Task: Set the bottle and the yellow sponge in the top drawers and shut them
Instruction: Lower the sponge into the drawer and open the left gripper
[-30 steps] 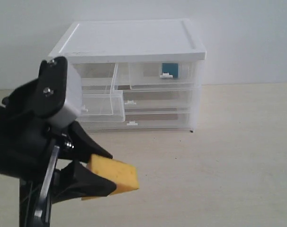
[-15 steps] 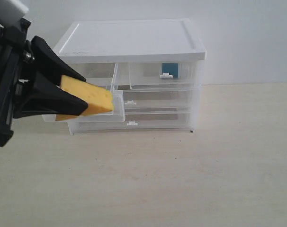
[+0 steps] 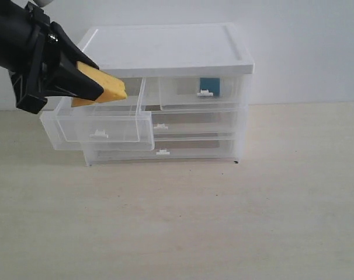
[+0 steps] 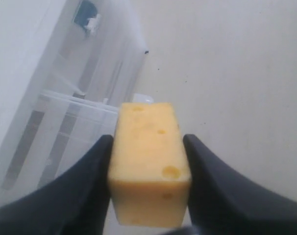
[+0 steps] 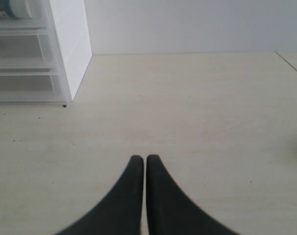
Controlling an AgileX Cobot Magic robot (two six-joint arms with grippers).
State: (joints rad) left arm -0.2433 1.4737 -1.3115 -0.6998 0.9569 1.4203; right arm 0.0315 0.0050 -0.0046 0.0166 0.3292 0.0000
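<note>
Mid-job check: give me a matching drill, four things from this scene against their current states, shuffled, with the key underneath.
Things
1. yellow sponge
2. left top drawer
3. right top drawer
4. right gripper

States
A. pushed in, with the bottle visible through its front
B. shut, holding nothing
C. pulled out of the cabinet
D. clamped in the left gripper, not yet in a drawer

Pairs: 1-D, 2-C, 3-A, 4-B
</note>
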